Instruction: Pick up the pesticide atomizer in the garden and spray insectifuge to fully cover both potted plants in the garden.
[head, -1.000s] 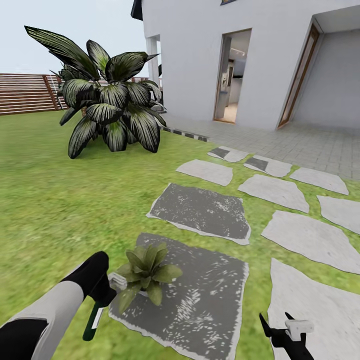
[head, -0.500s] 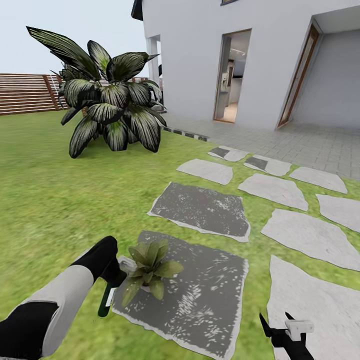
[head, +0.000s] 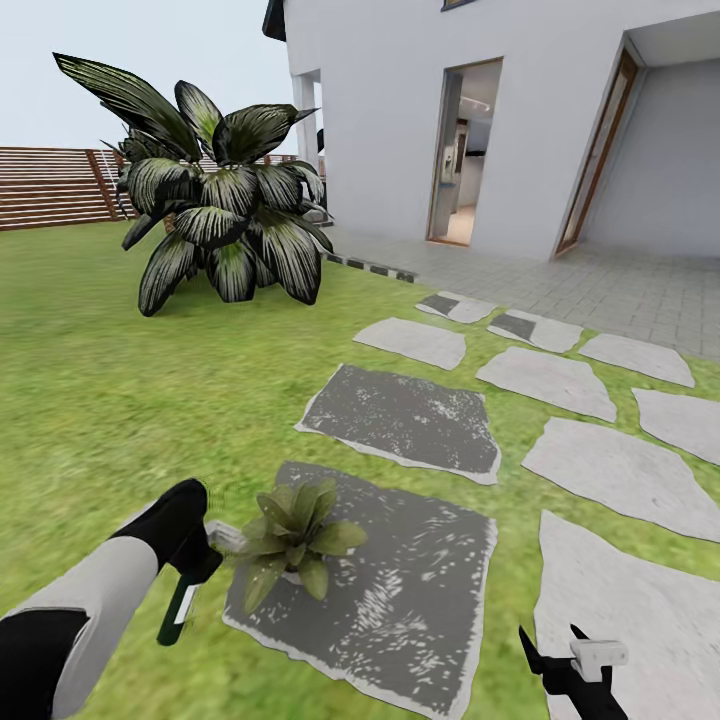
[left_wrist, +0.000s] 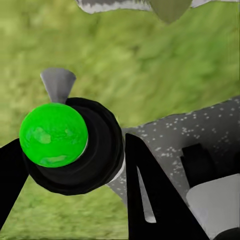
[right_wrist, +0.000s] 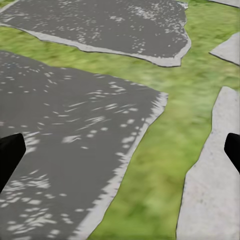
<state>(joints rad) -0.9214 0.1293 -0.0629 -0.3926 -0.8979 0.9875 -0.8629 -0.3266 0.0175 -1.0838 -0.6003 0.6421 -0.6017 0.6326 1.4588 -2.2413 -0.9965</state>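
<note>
Green lawn (head: 90, 370) with grey stepping stones (head: 400, 420) fronts a white house. At near left, the left tool (head: 195, 560) pinches the pesticide atomizer (head: 180, 608), hanging just left of a potted plant (head: 293, 540). Right tool (head: 560, 655), near right, is spread.

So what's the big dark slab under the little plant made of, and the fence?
The dark slab looks like rough grey stone: matte, pale-speckled, uneven edges. The fence looks like brown wood, in long horizontal slats. Both are simulator renders, so that's only how they look.
</note>
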